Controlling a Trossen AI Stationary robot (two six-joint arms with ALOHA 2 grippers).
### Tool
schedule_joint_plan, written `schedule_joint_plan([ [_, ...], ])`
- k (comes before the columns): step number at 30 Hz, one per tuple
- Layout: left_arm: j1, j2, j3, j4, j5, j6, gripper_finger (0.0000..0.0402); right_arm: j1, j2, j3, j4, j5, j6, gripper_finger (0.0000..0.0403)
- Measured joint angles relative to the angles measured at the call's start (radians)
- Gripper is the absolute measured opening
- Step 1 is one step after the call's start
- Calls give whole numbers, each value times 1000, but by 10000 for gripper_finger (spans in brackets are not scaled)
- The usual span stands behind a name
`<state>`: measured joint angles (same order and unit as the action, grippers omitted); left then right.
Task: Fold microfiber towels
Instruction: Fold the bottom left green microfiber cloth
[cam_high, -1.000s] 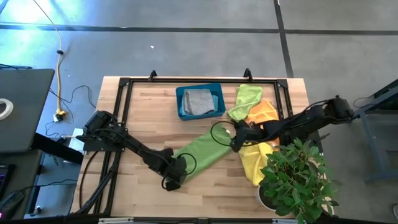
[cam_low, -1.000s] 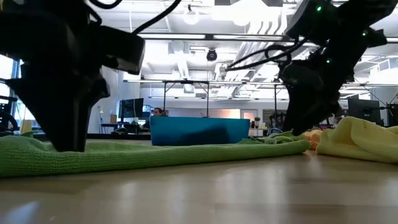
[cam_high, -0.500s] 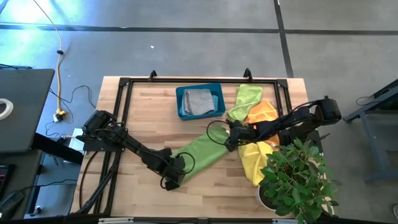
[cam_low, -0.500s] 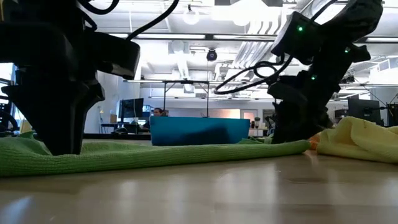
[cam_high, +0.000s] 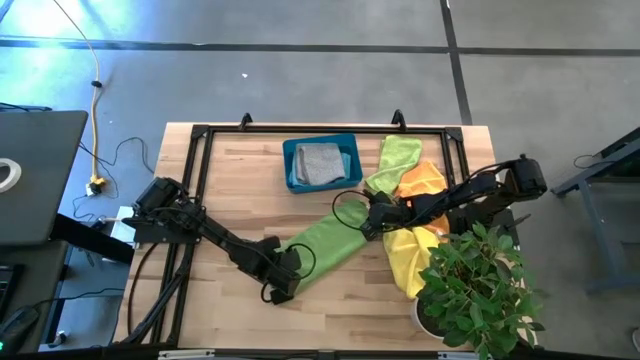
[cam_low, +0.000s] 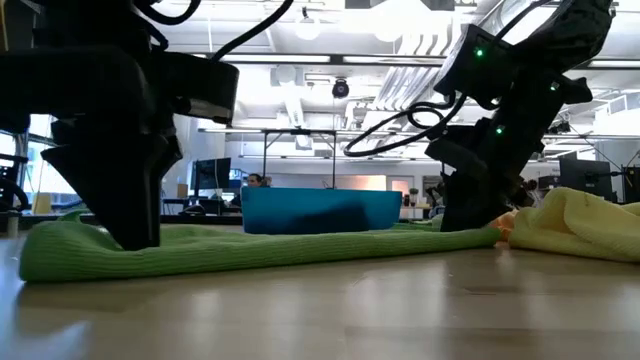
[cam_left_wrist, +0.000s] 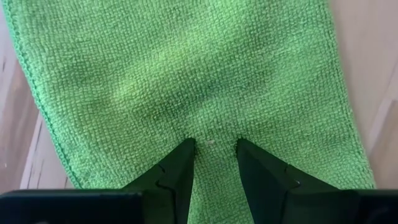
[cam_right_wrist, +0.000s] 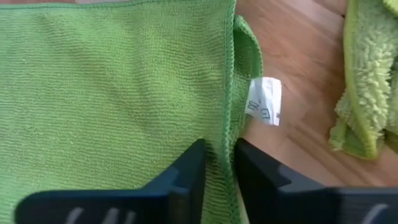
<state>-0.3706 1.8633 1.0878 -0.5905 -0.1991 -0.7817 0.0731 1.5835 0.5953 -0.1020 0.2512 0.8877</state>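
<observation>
A lime green microfiber towel lies stretched out slantwise on the wooden table, from near left to far right. My left gripper stands on its near-left end, part open on the cloth. My right gripper is down on its far-right end, closing on the edge beside a white label. In the low view the towel rests flat between both arms. My left gripper comes steeply from above onto the towel's near-left end. The cloth lies nearly flat between its parted fingertips; one layer or several, I cannot tell. The rest of the towel lies on the table. My right gripper is closing on the towel's hemmed edge between its two fingers, close to the corner with the label. The fingers slant down from above and run along the hem. The cloth lies slack and flat on the table.
A teal bin with a folded grey towel stands at the far middle. Another green towel, an orange one and a yellow one lie heaped at the right. A potted plant fills the near right corner.
My right gripper has come down and toward the table's left onto the green towel's far-right end. The towel's end by my left gripper has drawn in a little and bunched up.
</observation>
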Motion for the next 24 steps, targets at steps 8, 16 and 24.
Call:
schedule_joint_plan([
  [8, 0, 3, 19, 15, -50, 17, 115, 0, -2, 0, -25, 19, -43, 4],
  [16, 0, 3, 86, 14, -157, 59, 115, 0, -57, 18, -168, 55, -35, 1],
  [24, -6, 1, 134, 15, -179, 79, 115, 13, -59, 174, -517, 142, -10, 0],
])
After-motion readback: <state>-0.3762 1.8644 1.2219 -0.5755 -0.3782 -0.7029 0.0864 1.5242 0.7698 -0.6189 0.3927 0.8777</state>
